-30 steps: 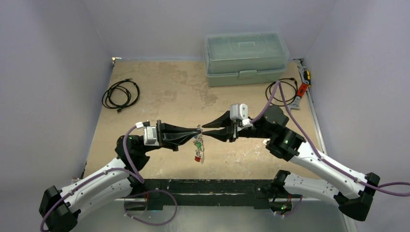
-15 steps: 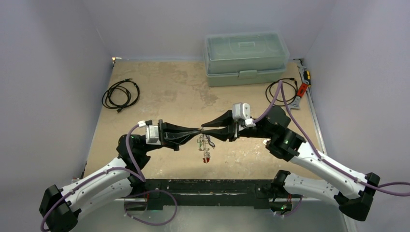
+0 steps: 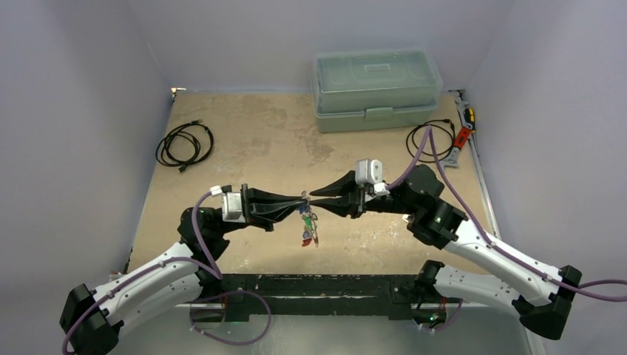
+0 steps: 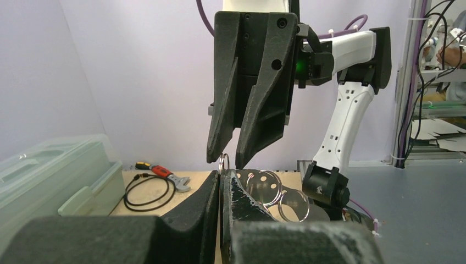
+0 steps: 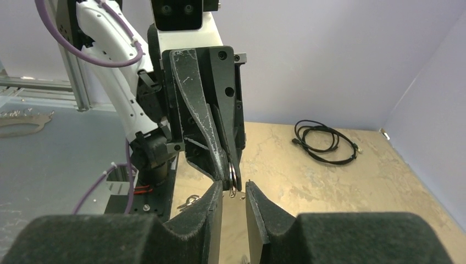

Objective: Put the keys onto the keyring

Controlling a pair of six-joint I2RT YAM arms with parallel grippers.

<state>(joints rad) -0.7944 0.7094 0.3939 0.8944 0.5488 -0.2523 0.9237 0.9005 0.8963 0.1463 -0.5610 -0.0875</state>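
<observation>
Keyring of thin grey metal [image 5: 233, 175] is seen clamped edge-on between the fully closed black fingers of the left gripper [image 3: 302, 200], held in the air over the middle of the worn tan tabletop [image 3: 251, 140]. The right gripper [image 3: 315, 201] is brought nose to nose with the left; its jaws are parted a little and set on either side of the keyring, and no contact with the hoop can be made out. A bunch of small keys with green, red and blue parts [image 3: 307, 228] is hung just below the meeting tips, clear of the table. A translucent green lidded plastic box [image 3: 375, 83] is placed at the far edge, with coiled black cables [image 3: 183, 144] well apart from it on the far left.
</observation>
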